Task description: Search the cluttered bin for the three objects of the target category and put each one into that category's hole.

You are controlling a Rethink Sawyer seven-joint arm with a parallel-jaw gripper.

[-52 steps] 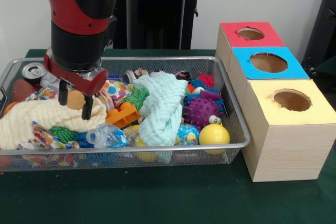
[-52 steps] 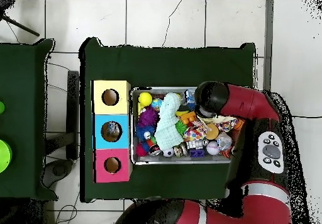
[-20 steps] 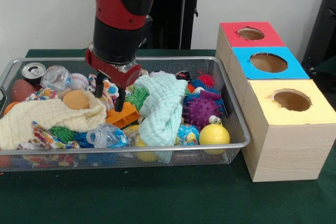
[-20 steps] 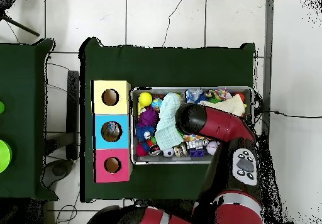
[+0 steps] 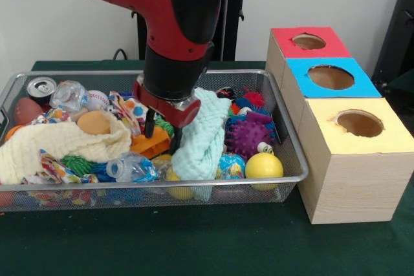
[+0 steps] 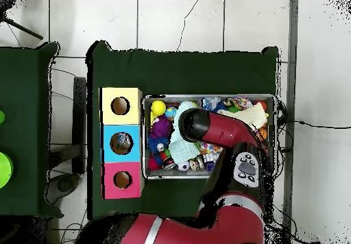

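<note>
The wire-mesh bin is full of toys and cloths; it also shows in the overhead view. One clear wrinkly bottle lies at the bin's front edge, and shows in the overhead view. A second clear crumpled bottle lies at the back left beside the silver can. The third bottle is hidden. My gripper is open and empty. It hangs low over the orange toy, at the left edge of the mint cloth. In the overhead view the arm hides the gripper.
Three wooden boxes with holes stand right of the bin: red, blue, yellow. A cream cloth, purple spiky ball, yellow ball and baseball lie in the bin.
My gripper has moved from the bin's left part rightward to the middle, by the mint cloth. It stayed open and empty. The bottles have not moved.
</note>
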